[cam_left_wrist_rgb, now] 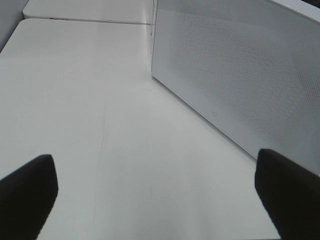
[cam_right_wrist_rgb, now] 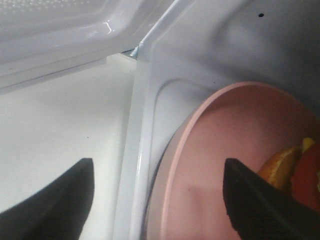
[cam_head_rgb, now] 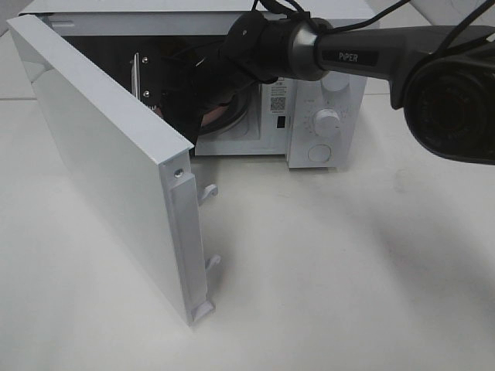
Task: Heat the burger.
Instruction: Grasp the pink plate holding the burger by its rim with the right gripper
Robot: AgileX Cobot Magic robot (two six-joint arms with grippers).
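Burger (cam_right_wrist_rgb: 295, 172): sits on the pink plate (cam_right_wrist_rgb: 225, 165) inside the microwave (cam_head_rgb: 321, 116); only an orange-brown and red edge shows past the right claw's dark finger, so how squarely it sits I cannot tell.
Right claw (cam_right_wrist_rgb: 155, 197): jaws parted with nothing between them, straddling the plate's rim at the oven mouth; one finger over the tabletop side, the other over the plate.
Left claw (cam_left_wrist_rgb: 157, 192): spread wide and empty, low over the tabletop (cam_left_wrist_rgb: 100, 100) just beside the microwave's perforated open door.
Step in hand: probably the release, with plate and burger set down in the cavity.
Next move: draw the right arm (cam_head_rgb: 363, 54) straight back out of the opening, then swing the door (cam_head_rgb: 100, 170) shut and set the dials.
Edges: door frame and cavity lip lie close beside the right claw; the plate rim is just under it.
Open room: broad bare tabletop in front of the oven; the door stands wide, reaching towards the front.
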